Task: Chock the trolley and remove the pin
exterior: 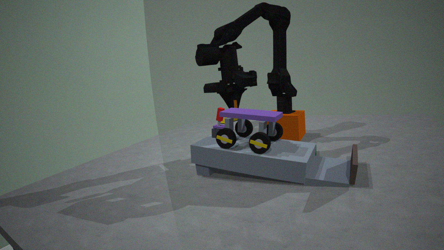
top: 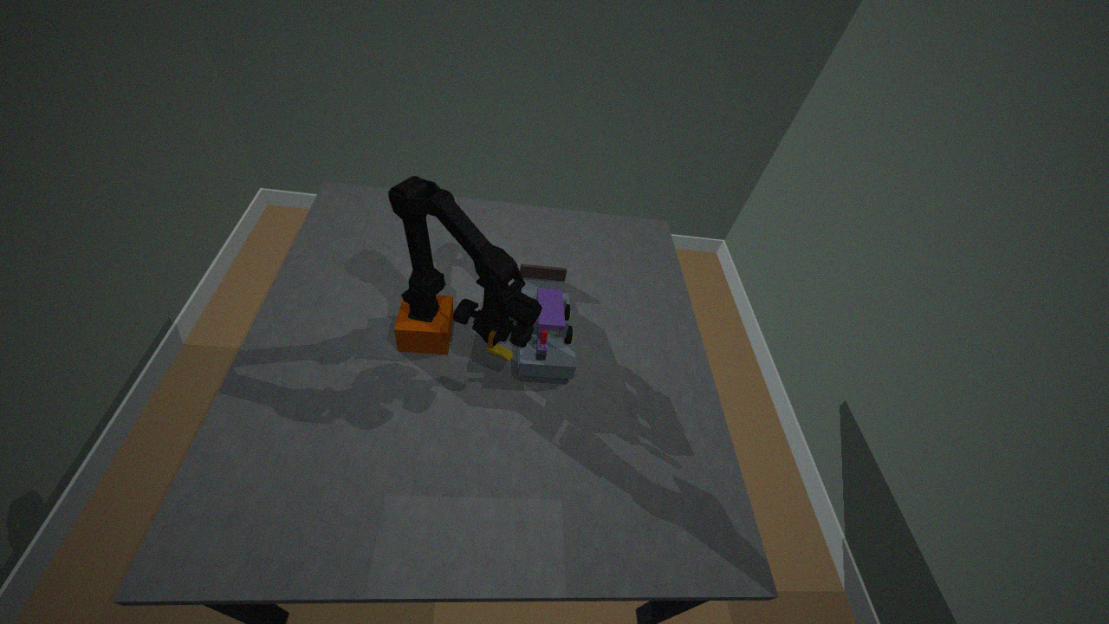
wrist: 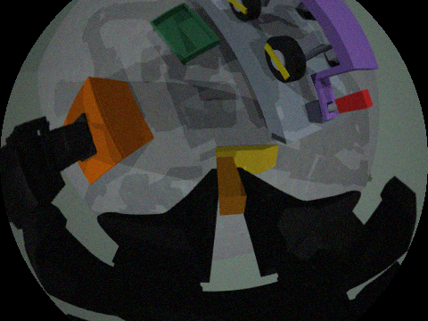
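Observation:
My gripper (top: 494, 334) (exterior: 235, 105) (wrist: 226, 173) is shut on the orange handle of the yellow chock (top: 501, 352) (exterior: 225, 117) (wrist: 260, 158). The chock is held in the air beside the ramp's uphill end. Its black base is hidden. The purple-topped trolley (top: 551, 308) (exterior: 251, 114) (wrist: 349, 36) stands on the grey ramp (top: 547, 370) (exterior: 248, 165) (wrist: 292, 120). The red-headed stop pin (top: 543, 336) (exterior: 218, 114) (wrist: 356, 102) stands in its holder at the trolley's uphill end. The green tray (wrist: 201, 53) lies beside the ramp; the top view does not show it.
The arm's orange base block (top: 422, 337) (exterior: 293, 125) (wrist: 113, 120) stands across from the ramp, on the chock's side. A brown end board (top: 542, 272) (exterior: 353, 164) stands upright at the ramp's downhill end. The grey table (top: 310, 481) (exterior: 217, 223) carries everything.

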### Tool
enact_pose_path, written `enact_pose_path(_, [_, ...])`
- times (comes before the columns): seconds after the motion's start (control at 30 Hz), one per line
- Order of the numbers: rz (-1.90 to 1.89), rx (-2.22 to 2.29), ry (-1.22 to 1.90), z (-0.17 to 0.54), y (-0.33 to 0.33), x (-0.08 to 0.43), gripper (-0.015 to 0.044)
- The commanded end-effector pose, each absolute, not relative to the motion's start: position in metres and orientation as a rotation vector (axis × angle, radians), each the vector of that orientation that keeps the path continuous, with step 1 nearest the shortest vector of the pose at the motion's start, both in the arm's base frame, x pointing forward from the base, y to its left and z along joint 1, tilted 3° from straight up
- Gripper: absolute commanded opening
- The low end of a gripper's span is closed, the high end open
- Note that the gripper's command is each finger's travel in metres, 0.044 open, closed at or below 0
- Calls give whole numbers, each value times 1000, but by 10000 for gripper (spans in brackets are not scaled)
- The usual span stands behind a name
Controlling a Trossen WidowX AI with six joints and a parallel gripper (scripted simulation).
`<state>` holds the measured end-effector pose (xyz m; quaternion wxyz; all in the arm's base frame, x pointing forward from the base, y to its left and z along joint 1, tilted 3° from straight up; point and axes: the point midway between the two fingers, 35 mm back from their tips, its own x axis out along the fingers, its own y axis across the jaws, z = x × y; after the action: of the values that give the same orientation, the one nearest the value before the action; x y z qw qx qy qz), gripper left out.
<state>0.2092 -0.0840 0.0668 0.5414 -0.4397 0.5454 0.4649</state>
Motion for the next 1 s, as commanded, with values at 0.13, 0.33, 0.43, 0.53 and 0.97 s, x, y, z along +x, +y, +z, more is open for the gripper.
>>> enact_pose_path(0.13, [1102,-1052,1288,94,-84,211,0])
enact_pose_path(0.33, [1101,-1052,1288,107,-85,213,0])
enact_pose_path(0.43, [1101,-1052,1288,107,-85,213,0])
enact_pose_path(0.53, [1085,-1035,1297,107,-85,213,0])
enact_pose_path(0.97, [757,-708,1452,108,-85,213,0])
